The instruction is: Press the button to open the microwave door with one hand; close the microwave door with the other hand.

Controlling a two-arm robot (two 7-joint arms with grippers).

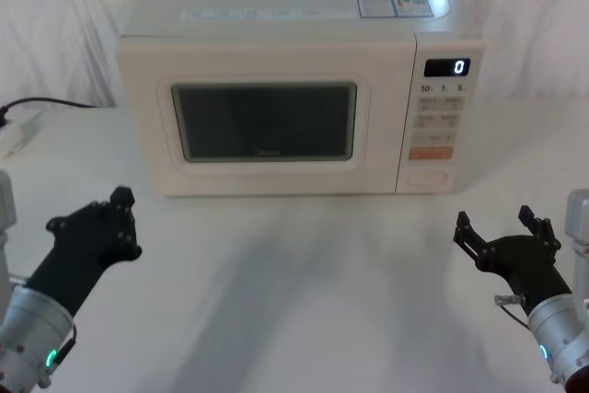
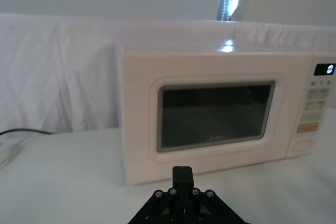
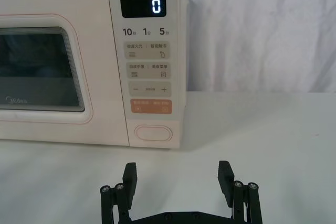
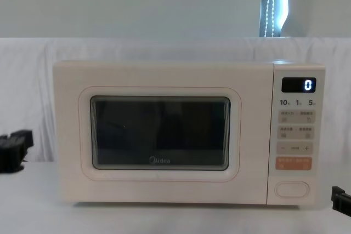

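on the white table (image 1: 304, 301) stands a cream microwave (image 1: 276, 16), its door (image 1: 267, 186) shut flush, with a small grey "midea" logo under the dark window. beside the door, the panel's display (image 3: 144, 6) reads "0" above "10", "1" and "5"; the orange key (image 3: 151, 106) sits just above the wide plain button (image 3: 153, 132). the right gripper (image 3: 178, 176) hovers near the button with fingers spread wide, touching nothing. the left gripper (image 2: 182, 174) hovers off to the left of the door, fingers pressed together.

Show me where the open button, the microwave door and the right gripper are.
button (image 3: 153, 132), right wrist view, middle of the wide cream key.
microwave door (image 4: 159, 132), chest view, middle of the dark window.
right gripper (image 3: 178, 174), right wrist view, midway between its open fingers.
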